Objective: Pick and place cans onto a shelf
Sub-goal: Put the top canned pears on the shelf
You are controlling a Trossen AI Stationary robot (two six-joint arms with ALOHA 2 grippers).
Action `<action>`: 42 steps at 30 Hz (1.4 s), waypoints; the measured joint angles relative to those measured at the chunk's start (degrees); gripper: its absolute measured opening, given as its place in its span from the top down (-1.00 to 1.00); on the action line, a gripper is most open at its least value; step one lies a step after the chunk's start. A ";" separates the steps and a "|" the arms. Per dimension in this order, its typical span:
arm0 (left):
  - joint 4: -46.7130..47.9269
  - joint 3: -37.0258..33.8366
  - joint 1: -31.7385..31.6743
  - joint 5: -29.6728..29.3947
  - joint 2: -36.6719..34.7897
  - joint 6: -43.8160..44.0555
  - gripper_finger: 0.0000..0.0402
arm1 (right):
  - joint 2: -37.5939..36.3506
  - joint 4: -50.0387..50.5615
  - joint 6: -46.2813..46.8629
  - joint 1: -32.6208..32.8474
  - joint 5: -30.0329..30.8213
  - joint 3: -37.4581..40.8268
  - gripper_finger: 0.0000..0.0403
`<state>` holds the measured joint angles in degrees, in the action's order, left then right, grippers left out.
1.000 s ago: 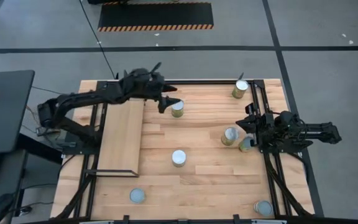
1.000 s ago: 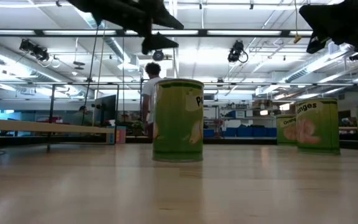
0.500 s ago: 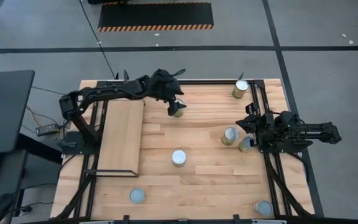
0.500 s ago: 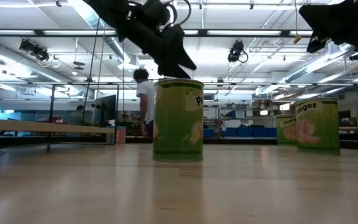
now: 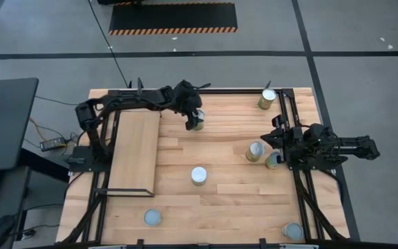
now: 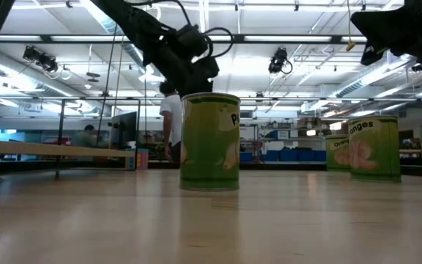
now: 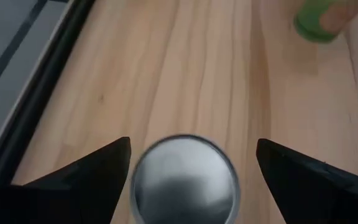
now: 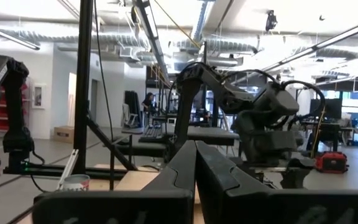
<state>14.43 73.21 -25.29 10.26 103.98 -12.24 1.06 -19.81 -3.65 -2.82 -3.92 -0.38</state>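
Several cans with silver tops stand on the wooden table. One can [image 5: 197,123] stands at the far middle, and my left gripper [image 5: 193,117] is over it, pointing down and open. In the left wrist view its fingers [image 7: 92,177] stand on either side of the can's top [image 7: 184,179] without touching it. The shelf [image 5: 135,151], a pale board in a black frame, lies at the table's left. My right gripper [image 5: 276,138] is shut and empty at the right edge, beside two cans [image 5: 255,150] [image 5: 273,160].
More cans stand at the far right corner [image 5: 267,98], the centre [image 5: 198,175], near left [image 5: 153,218] and near right [image 5: 293,230]. In the low view the centre can [image 6: 211,141] hides the one under my left gripper. A person walks in the room behind.
My left gripper has moved a little toward the table's right edge and come down over the far-middle can, ending with its open fingers on either side of the can's top. The can has stayed in place.
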 joint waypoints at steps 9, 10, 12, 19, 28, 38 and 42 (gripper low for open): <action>0.85 0.00 0.50 -0.12 1.56 0.34 -0.77 | 0.06 0.57 0.01 0.00 0.00 0.00 0.93; 0.83 0.00 0.53 -0.14 1.56 -0.05 -0.77 | 0.06 0.59 0.01 0.00 0.00 0.00 0.93; 0.73 0.02 0.53 -0.32 1.78 -0.78 -0.77 | 0.06 0.59 0.01 0.00 0.00 0.00 0.93; 2.70 0.18 0.27 -0.50 2.77 -2.16 -0.77 | 0.06 0.68 0.01 0.00 0.00 0.00 0.93; 2.43 0.15 0.79 -0.81 2.96 -1.59 -0.77 | 0.06 0.74 0.12 0.00 -0.13 0.00 0.93; 8.29 6.80 2.50 -1.31 3.30 -0.28 -0.77 | 0.06 0.72 1.08 0.01 -0.20 0.00 0.93; 12.49 7.98 2.68 -1.65 3.28 -3.55 -0.77 | 0.06 0.70 1.08 0.01 -0.20 0.00 0.93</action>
<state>26.93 81.19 -22.60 8.61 107.26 -15.79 1.13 -19.11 -2.57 -2.81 -4.12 -0.38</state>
